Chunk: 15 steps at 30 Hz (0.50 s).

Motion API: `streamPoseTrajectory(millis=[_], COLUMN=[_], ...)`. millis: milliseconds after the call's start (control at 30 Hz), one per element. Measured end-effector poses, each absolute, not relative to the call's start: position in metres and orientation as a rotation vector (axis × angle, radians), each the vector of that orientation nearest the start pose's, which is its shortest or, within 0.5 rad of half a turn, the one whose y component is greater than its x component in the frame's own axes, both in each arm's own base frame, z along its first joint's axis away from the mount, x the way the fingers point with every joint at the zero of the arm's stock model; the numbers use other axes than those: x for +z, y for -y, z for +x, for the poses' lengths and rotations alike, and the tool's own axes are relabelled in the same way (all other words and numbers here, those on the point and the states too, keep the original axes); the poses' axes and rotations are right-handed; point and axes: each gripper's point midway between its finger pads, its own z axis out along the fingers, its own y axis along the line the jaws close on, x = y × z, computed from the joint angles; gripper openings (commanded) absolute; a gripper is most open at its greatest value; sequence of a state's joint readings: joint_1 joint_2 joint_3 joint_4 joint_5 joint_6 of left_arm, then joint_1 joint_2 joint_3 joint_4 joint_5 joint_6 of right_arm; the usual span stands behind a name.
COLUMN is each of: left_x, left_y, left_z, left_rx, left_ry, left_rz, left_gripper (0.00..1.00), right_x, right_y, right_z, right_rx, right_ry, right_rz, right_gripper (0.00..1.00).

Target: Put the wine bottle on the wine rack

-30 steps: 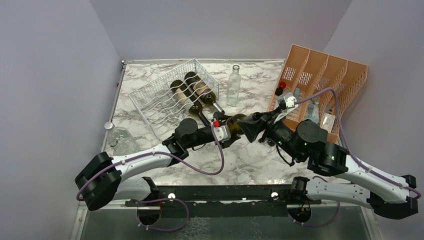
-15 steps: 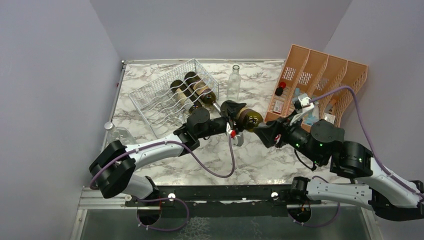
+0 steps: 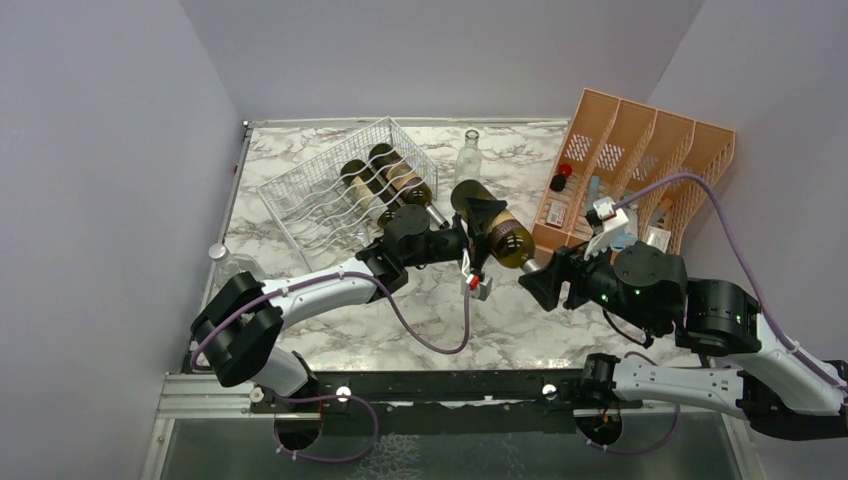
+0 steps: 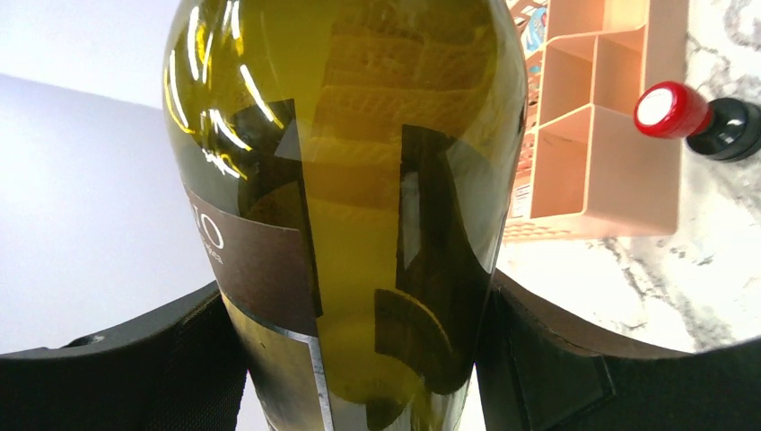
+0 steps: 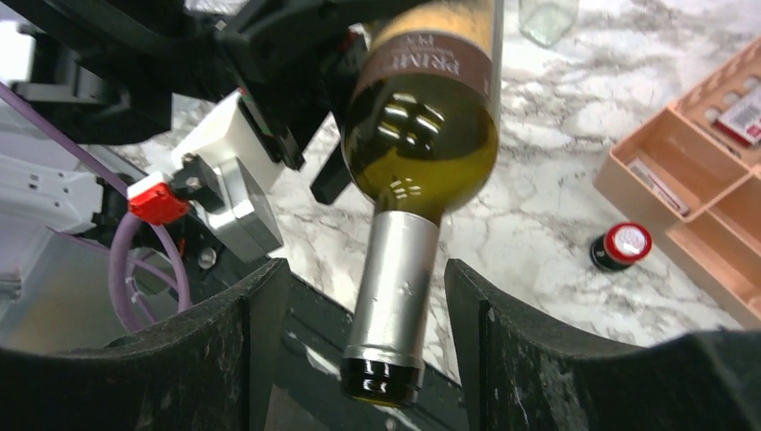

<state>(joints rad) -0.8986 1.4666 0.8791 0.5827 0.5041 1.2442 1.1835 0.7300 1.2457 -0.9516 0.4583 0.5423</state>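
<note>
So right now the wine bottle (image 3: pixel 508 242) is up in the air over the middle of the desk (image 3: pixel 500 330), tilted with its neck pointing slightly up toward the right arm, and nowhere near seated yet. The wine rack (image 3: pixel 310 205) sits off to the back left with a few dark bottles (image 3: pixel 385 180) already lying in it. The left pincer (image 3: pixel 487 228) is clamped across the fat part of the body; in the wrist view both fingers (image 4: pixel 538 350) press against the glass. The right pincer (image 5: pixel 363 287) is spread open around the neck with a gap on each side, so it isn't carrying anything. That means it's a one-arm hold on smooth glass, and that's my main worry: the neck end hangs well out from the grip, so I'd guess a quick swing toward the rack could make the bottle pivot or creep between the pads. Second thing: the right fingers bracket the neck closely, so if the left arm moves off sideways before the right one backs away, the neck could clip a finger and get knocked crooked. Third, the tall clear glass bottle (image 3: pixel 467 165) stands just behind the held one, right by the path to the rack, so the base could tip it over. And the loaded bottles' necks poke out of the near side, so a sloppy approach could bump them.
</note>
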Motion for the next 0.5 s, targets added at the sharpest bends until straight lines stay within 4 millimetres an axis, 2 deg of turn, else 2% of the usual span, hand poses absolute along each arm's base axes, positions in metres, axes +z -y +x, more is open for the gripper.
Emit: streamPoseTrajectory(millis=[133, 233, 367, 500], left_x=[0.281, 0.283, 0.283, 0.284], left_y=[0.404, 0.403, 0.4, 0.394], left_z=[0.257, 0.255, 0.25, 0.245], left_rx=[-0.062, -0.02, 0.034, 0.092], left_ry=[-0.311, -0.259, -0.192, -0.13], left_rz=[1.544, 1.564, 1.61, 1.664], left_gripper=[0.0, 0.0, 0.0, 0.0], right_x=[0.314, 0.306, 0.288, 0.261], right_y=[-0.164, -0.162, -0.173, -0.191], right_z=[0.129, 0.127, 0.129, 0.134], right_rx=[0.634, 0.622, 0.581, 0.501], right_ry=[-2.058, -2.093, -2.15, -2.234], right_rz=[-0.33, -0.311, -0.324, -0.361], right_gripper=[0.58, 0.57, 0.57, 0.56])
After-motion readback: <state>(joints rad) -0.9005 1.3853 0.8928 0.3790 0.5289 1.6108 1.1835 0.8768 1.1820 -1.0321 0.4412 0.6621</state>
